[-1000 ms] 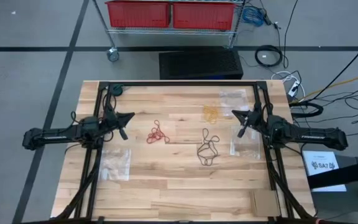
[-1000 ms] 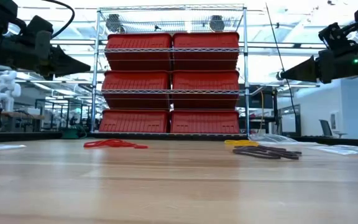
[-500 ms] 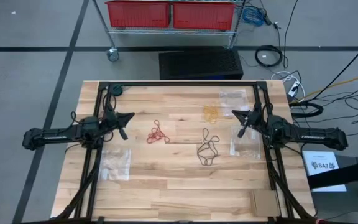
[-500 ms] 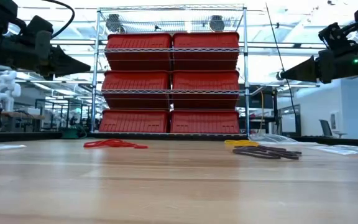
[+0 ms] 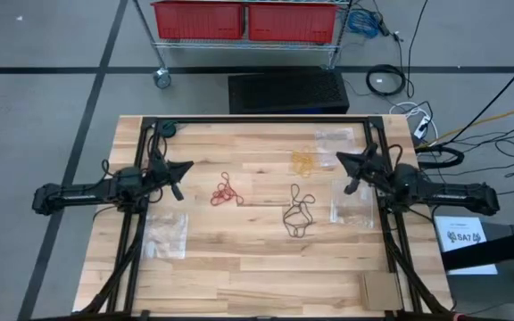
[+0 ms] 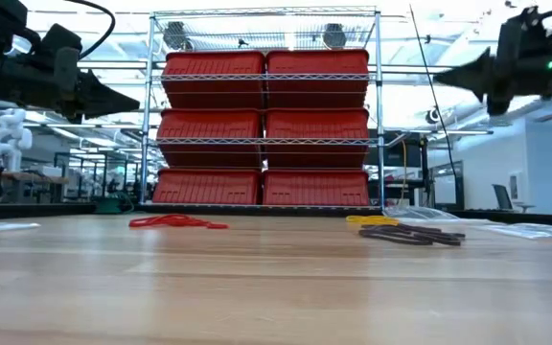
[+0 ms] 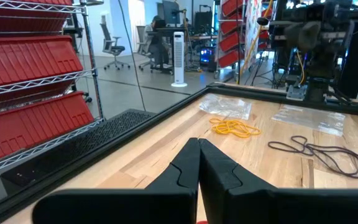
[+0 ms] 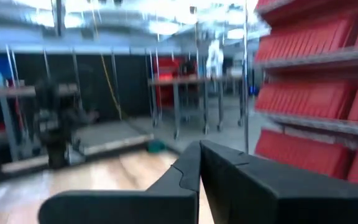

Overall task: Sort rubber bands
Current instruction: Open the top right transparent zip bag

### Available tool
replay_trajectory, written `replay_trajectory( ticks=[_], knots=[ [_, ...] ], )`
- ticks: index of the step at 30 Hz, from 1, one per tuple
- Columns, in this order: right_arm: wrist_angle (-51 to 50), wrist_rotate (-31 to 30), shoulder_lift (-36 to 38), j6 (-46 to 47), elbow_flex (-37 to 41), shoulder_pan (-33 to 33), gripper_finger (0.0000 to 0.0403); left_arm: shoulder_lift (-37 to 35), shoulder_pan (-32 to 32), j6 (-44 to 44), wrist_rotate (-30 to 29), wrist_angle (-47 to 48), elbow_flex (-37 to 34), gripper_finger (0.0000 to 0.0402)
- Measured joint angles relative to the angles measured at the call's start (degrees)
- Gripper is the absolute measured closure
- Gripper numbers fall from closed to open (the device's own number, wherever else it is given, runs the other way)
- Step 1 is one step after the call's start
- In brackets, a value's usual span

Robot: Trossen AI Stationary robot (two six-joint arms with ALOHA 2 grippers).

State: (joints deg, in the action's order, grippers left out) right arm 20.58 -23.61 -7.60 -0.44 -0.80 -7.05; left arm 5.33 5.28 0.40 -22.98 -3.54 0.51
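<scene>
While both claws, left (image 5: 182,167) and right (image 5: 341,161), hang closed and empty, sorting seems unstarted; next, open over the black bands (image 5: 298,215).

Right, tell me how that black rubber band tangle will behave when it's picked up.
The black rubber bands lie as thin, looping strands, so they are probably floppy and light. They overlap in one cluster, so lifting one may drag others along. Flat on the wooden table, they would likely slide, not roll.

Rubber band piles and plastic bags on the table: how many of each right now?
Red rubber band pile: 1
Black rubber band pile: 1
Yellow rubber band pile: 1
Clear plastic bags: 3
Total: 6
</scene>
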Motion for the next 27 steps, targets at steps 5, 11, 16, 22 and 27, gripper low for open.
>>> replay_trajectory(
  ticks=[5,11,16,22,27],
  knots=[
    [3.5,0.0,0.0,6.8,0.0,0.0,0.0403,0.0,0.0,0.0,0.0,0.0,0.0,0.0393],
    [-9.6,-0.2,-2.9,16.6,0.0,-0.1,0.0403,0.0,0.0,0.0,0.0,0.0,0.0,0.0393],
    [-15.0,-4.9,-11.6,17.1,0.0,-0.2,0.0403,0.0,0.0,0.0,0.0,0.0,0.0,0.0393],
    [-16.3,-5.0,-24.3,11.1,-4.2,-0.2,0.0403,0.0,0.0,0.0,0.0,0.0,0.0,0.0393],
    [-26.4,-5.1,-36.7,8.0,-12.8,-2.3,0.0399,0.0,0.0,0.0,0.0,0.0,0.0,0.0393]
  ],
)
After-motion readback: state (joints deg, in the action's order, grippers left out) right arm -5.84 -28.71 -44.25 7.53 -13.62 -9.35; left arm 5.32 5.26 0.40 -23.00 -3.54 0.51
